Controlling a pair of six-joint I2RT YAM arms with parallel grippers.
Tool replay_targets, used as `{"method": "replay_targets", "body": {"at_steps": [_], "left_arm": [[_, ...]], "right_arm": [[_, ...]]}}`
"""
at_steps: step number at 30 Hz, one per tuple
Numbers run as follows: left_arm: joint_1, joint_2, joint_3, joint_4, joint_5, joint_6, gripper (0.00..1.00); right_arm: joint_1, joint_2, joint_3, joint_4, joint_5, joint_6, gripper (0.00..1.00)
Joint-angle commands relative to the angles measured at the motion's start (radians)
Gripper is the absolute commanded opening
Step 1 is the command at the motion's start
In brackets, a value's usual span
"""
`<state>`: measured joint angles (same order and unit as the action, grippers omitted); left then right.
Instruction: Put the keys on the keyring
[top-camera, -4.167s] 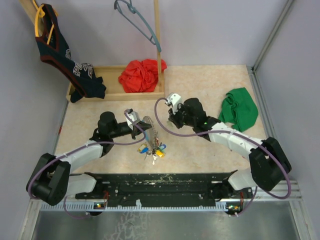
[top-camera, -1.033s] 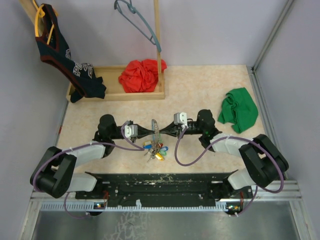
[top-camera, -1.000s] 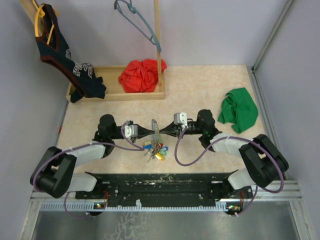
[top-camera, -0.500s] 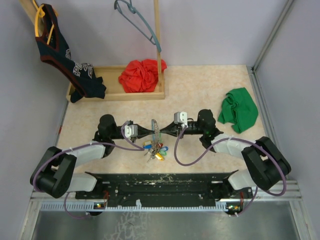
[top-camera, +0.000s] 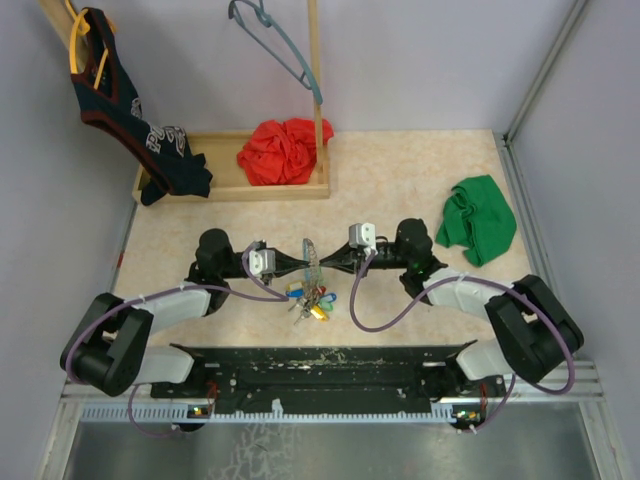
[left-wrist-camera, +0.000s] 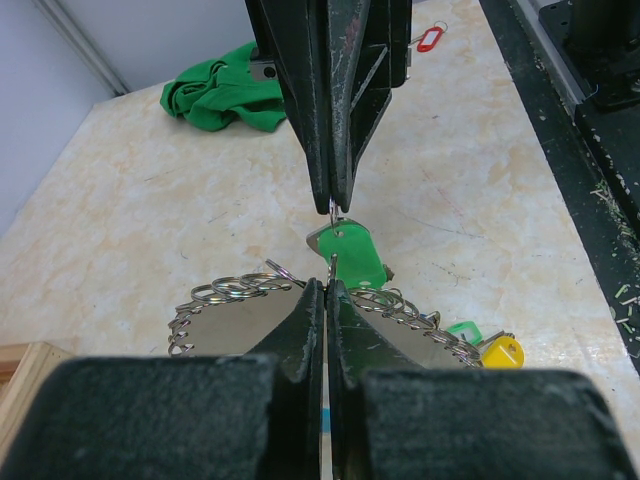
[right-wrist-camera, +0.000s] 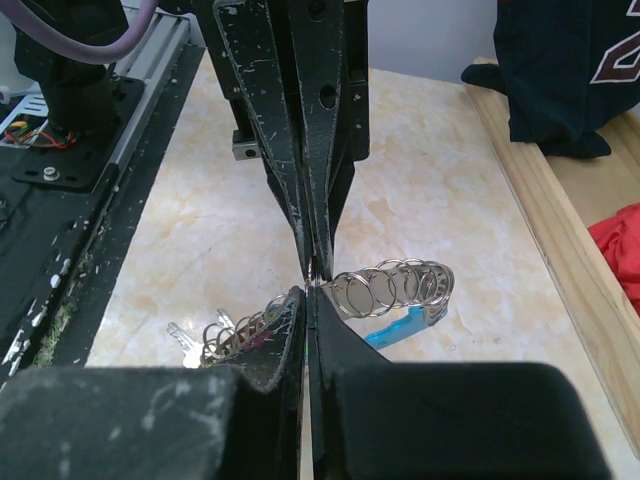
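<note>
Right tool (top-camera: 323, 266) has swung in opposite left tool (top-camera: 299, 265), both pinched shut on keyring (top-camera: 311, 252).

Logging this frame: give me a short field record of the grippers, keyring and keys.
keyring: strung with small rings, between both grippers
left gripper: jaws shut on the keyring
right gripper: jaws shut on the keyring, tip to tip with the left
keys: bunch with coloured tags, under the keyring

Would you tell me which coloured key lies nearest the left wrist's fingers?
The green key, just past the left fingers; the yellow key lies farther off, the red tag farthest.
</note>
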<state>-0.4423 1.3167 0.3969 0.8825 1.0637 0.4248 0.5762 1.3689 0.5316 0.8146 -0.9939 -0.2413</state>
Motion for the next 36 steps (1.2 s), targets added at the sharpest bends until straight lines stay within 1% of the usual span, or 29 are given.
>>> {"method": "replay_targets", "body": {"at_steps": [1, 11, 22, 36], "left_arm": [[0.005, -0.013, -0.006, 0.041, 0.019, 0.007, 0.0], [0.005, -0.011, -0.007, 0.044, 0.025, 0.005, 0.0], [0.005, -0.013, -0.007, 0.048, 0.029, 0.0, 0.0], [0.006, -0.011, -0.006, 0.055, 0.043, -0.006, 0.0]], "right_arm": [[0.011, 0.017, 0.043, 0.07, -0.034, 0.027, 0.0], [0.015, 0.025, 0.035, 0.103, -0.002, 0.036, 0.0], [0.017, 0.028, 0.049, 0.056, -0.017, 0.023, 0.0], [0.02, 0.036, 0.056, 0.031, 0.006, 0.008, 0.0]]}}
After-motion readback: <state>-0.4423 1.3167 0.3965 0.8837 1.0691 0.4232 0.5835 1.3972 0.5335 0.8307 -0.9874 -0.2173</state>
